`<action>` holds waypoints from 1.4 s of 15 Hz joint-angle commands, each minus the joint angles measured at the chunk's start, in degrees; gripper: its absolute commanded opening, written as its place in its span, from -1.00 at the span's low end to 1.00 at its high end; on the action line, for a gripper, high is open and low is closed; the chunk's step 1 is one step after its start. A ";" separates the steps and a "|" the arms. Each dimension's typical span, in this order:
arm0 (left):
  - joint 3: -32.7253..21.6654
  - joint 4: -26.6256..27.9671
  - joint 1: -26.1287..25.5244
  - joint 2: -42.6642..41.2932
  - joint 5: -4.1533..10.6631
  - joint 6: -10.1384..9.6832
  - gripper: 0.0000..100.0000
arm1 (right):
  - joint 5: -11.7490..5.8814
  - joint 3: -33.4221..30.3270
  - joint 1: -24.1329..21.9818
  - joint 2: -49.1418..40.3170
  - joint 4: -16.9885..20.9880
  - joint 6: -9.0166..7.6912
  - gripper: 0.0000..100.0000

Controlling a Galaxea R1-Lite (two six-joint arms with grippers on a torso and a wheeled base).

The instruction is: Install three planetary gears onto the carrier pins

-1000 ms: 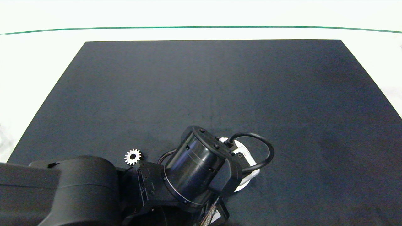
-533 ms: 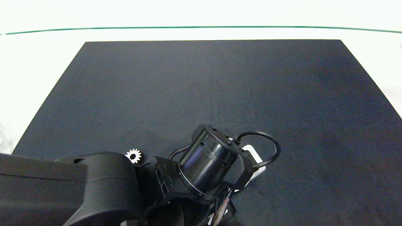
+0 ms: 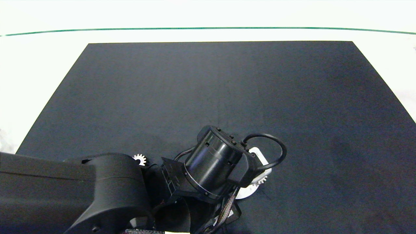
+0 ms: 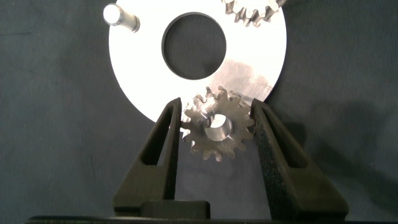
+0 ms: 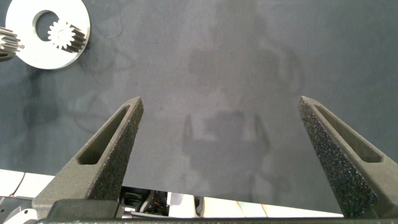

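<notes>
Gears first, left to right: one planetary gear (image 3: 140, 159) lies flat on the dark mat (image 3: 208, 91), half hidden behind the left arm. The left gripper (image 4: 217, 119) has its fingers narrowed around a second gear (image 4: 217, 126), flat, hole facing up, over a carrier pin (its top shows in the hole) at the white disc's (image 4: 140, 74) edge. A third gear (image 4: 252, 9), cut off, sits across the disc; one pin (image 4: 120, 17) stands bare. The right gripper (image 5: 219, 115), fingers spread wide, holds nothing, well apart.
</notes>
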 commanded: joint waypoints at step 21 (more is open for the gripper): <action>0.26 0.48 1.87 -1.08 0.18 2.39 -0.56 | -0.12 0.88 0.14 -0.33 0.20 0.14 1.00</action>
